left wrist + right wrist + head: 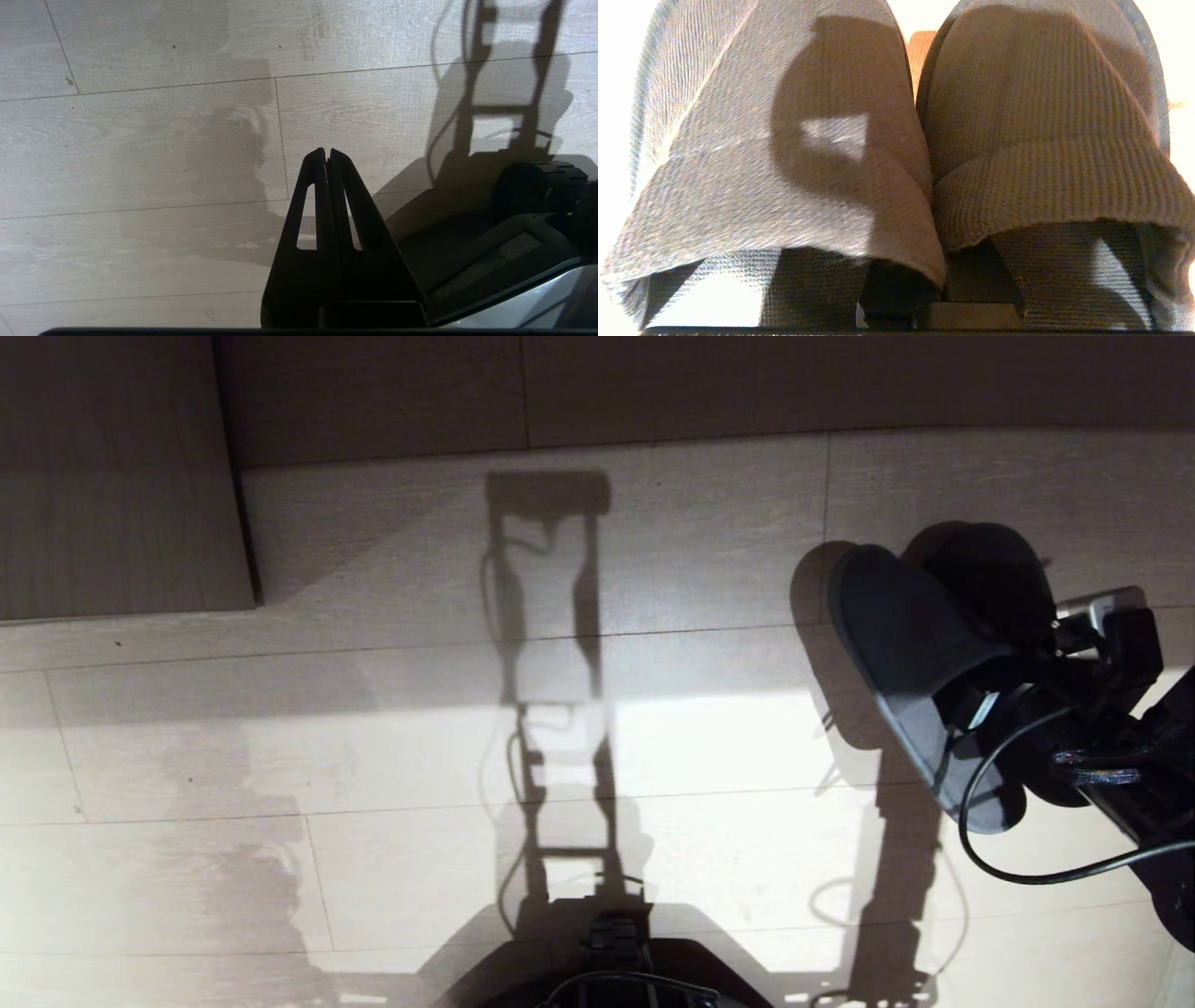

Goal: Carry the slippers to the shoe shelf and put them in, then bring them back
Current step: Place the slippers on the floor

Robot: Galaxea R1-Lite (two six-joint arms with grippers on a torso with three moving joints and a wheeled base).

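Note:
The two dark grey slippers hang together off the floor at the right of the head view, one nearer the middle [901, 635] and one behind it [994, 574]. My right gripper [971, 705] is shut on them. In the right wrist view one finger [896, 291] sits inside the paler-lit slipper [784, 140] and the other finger [987, 275] inside its mate [1041, 116], pinching their inner walls together; the fingertips are hidden under the fabric. My left gripper [327, 154] is shut and empty, hanging over bare floor. The shoe shelf is out of view.
Pale wood-plank floor [373, 756] fills the views, crossed by my own shadow. A grey-beige laminate panel [112, 476] stands at the far left, with a darker band of boards [653, 383] along the far edge. My base [607, 971] shows at the near edge.

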